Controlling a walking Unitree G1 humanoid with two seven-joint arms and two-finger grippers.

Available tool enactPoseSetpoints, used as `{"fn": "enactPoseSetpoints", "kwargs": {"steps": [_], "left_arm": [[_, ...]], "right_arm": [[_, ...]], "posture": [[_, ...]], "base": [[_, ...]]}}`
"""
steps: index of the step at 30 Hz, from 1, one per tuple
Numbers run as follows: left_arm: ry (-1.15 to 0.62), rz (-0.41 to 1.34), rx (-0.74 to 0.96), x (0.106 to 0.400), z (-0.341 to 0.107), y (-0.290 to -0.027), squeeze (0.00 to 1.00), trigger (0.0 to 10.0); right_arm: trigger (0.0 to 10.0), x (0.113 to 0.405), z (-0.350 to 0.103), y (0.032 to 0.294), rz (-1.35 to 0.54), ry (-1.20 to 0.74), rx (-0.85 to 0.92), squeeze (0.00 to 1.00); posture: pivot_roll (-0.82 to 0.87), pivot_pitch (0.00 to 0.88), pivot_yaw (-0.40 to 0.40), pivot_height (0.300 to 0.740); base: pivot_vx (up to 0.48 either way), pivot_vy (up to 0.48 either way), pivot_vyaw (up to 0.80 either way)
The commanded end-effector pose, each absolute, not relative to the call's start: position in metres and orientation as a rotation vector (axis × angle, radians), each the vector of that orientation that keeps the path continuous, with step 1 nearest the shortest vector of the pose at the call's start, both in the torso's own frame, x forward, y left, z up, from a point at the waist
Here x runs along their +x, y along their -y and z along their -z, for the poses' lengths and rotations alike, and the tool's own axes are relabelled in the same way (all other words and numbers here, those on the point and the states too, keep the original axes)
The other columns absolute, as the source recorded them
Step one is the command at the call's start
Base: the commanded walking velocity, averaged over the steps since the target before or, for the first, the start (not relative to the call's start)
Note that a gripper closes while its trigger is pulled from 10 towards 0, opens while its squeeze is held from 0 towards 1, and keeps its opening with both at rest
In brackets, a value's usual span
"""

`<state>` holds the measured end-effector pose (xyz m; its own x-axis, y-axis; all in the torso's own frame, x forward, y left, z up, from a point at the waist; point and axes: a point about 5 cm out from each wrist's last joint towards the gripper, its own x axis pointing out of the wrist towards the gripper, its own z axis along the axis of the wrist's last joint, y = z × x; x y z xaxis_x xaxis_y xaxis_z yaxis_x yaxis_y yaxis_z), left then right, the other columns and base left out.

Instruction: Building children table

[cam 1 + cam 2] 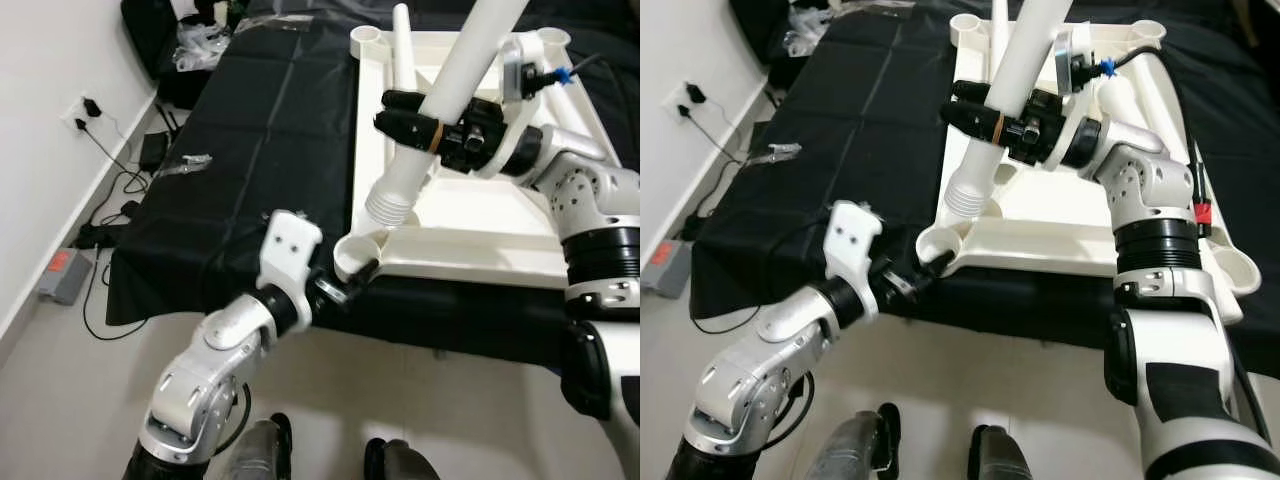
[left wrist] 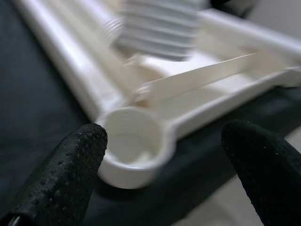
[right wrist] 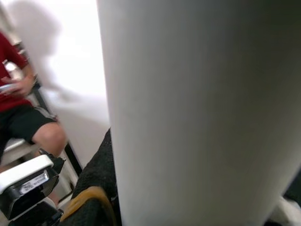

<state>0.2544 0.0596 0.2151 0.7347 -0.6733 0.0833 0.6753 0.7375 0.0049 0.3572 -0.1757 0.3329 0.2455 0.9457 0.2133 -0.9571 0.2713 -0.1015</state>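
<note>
The white children's tabletop lies upside down on a black cloth. My right gripper is shut on a white table leg, held tilted. The leg's ribbed threaded end hangs just above the near-left corner socket. My left gripper is open at that corner, one black finger on each side of the socket. The leg stands large and close in the right wrist view. A second leg stands upright beside the far-left socket.
The black cloth covers the work surface. Cables, a charger and a wall outlet are on the left, with a grey and red device on the floor. A seated person in a red shirt is nearby.
</note>
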Motion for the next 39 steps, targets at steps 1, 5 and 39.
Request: {"fn": "enactPoseSetpoints", "kwargs": {"steps": [1,5,39], "left_arm": [[0.025,0.845,-0.043,0.236,-0.206,-0.058,0.0,10.0],[0.007,0.872,-0.05,0.232,-0.203,-0.058,0.0,10.0],[-0.02,0.58,0.041,0.218,-0.184,-0.079,0.0,10.0]], "right_arm": [[10.0,0.354,-0.341,0.169,-1.365,0.245,-0.002,0.0],[10.0,0.354,-0.341,0.168,-1.377,0.23,-0.011,0.0],[10.0,0.389,-0.329,0.149,-1.054,0.203,-0.037,0.0]], "posture": [[0.18,0.237,-0.014,0.74],[0.18,0.237,-0.014,0.74],[0.19,0.345,-0.007,0.74]], "base": [[0.0,0.0,0.0],[0.0,0.0,0.0],[0.0,0.0,0.0]]}}
